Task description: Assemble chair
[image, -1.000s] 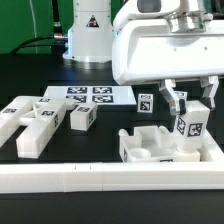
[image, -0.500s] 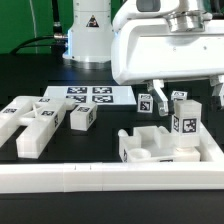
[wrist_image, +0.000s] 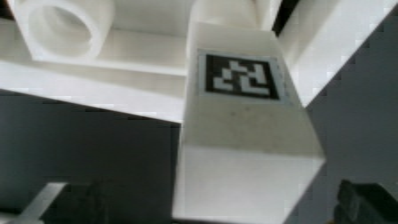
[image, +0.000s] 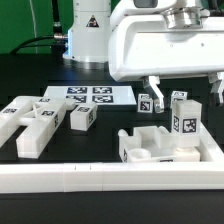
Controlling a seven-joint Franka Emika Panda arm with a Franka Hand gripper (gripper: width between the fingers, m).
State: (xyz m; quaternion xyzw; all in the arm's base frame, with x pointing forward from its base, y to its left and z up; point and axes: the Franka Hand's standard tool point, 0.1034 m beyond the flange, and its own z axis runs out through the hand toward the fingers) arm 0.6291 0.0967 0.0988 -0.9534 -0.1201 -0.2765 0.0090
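Observation:
A white bar (image: 183,122) with a square tag stands upright on the tray-like seat piece (image: 146,150) at the exterior view's right. My gripper (image: 185,88) hangs just above the bar's top, jaws spread wide, one finger on each side and neither touching it. In the wrist view the bar (wrist_image: 240,110) runs up the middle between the dark fingertips (wrist_image: 54,200), with the gripper (wrist_image: 210,205) open around it. A white piece with a round hole (wrist_image: 71,40) lies beyond the bar. Another small tagged block (image: 146,103) stands behind the seat.
A joined white chair frame (image: 35,120) and a tagged cube (image: 82,117) lie at the exterior view's left. The marker board (image: 90,95) lies behind them. A long white rail (image: 100,180) runs along the front. The arm's base (image: 90,30) stands at the back.
The gripper was shut on the upright bar; it has opened and let go. The bar stays standing on the seat piece.

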